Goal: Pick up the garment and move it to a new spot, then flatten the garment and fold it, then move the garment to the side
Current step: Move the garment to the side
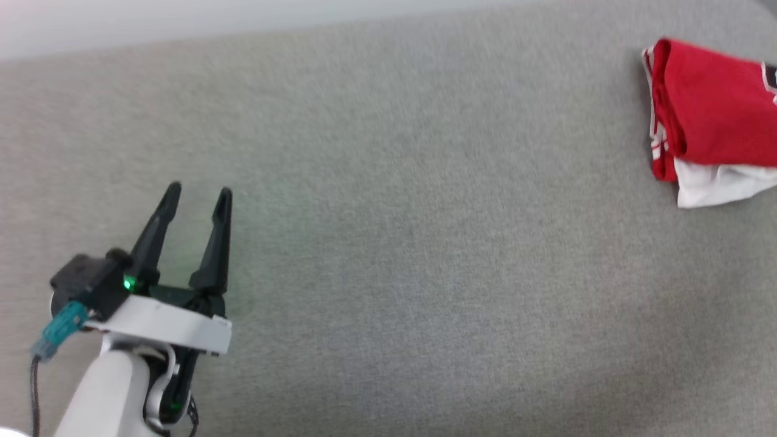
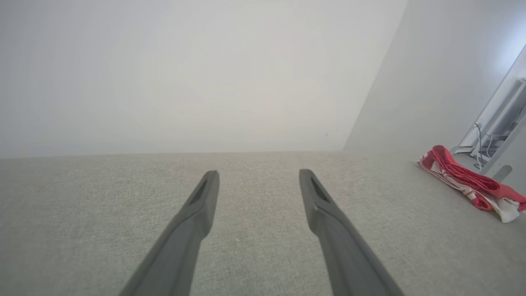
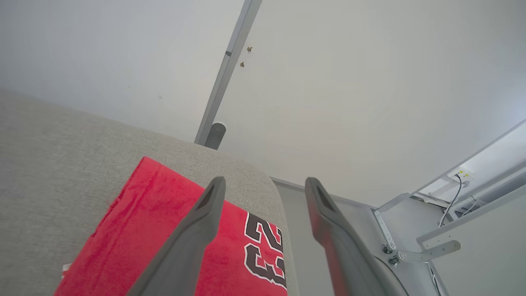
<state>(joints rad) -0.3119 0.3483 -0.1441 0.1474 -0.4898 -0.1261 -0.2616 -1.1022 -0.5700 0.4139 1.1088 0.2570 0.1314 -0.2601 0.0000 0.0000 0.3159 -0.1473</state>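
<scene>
The garment (image 1: 713,115), a red jersey T-shirt with a white sleeve poking out below, lies folded at the far right of the grey surface (image 1: 388,243). It sits as a low red strip far to the right (image 2: 468,181) in the left wrist view. My left gripper (image 1: 197,197) is open over bare fabric at the lower left, far from the shirt, its fingertips (image 2: 259,176) spread. My right gripper (image 3: 265,185) is open just above the garment (image 3: 152,230), nothing between its fingers; the black-and-white number print (image 3: 265,246) lies by the surface's rounded corner.
The grey surface ends in a rounded corner (image 3: 263,176) right beside the shirt. Beyond it are a white wall, a grey post (image 3: 224,78), and a metal frame with cables (image 3: 431,230). A pale wall borders the far edge (image 1: 182,24).
</scene>
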